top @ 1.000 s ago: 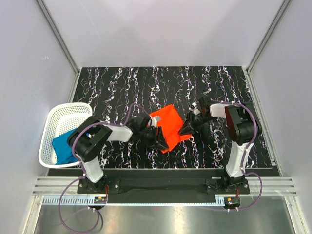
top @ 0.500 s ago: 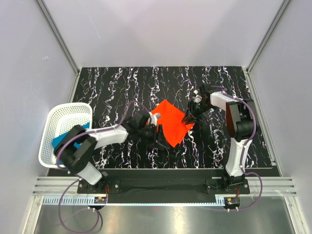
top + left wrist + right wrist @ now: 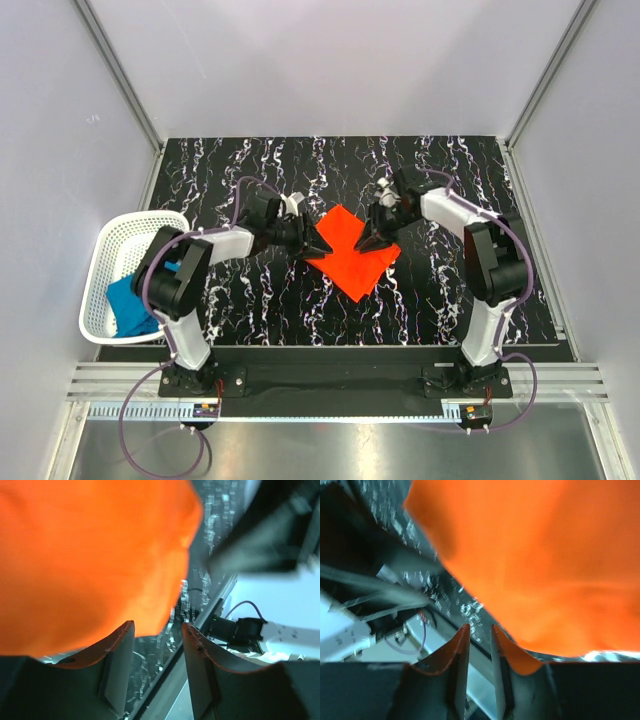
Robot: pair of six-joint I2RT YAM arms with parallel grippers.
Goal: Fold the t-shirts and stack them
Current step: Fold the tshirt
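The orange-red t-shirt (image 3: 352, 262) lies folded mid-desk, with the left gripper (image 3: 322, 247) half open and empty at its left edge, the right gripper (image 3: 366, 243) narrowly open and empty at its upper right, and the teal t-shirt (image 3: 128, 302) in the basket (image 3: 130, 238).

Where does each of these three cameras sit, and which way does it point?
Top view: fixed above and behind the robot, looking down on the table, orange shirt and basket; left arm and right arm show whole.
Left wrist view: rides the left arm, looking past its own fingers at the orange shirt.
Right wrist view: rides the right arm, looking past its fingers at that shirt.
Shared: all three show the orange shirt on the table.
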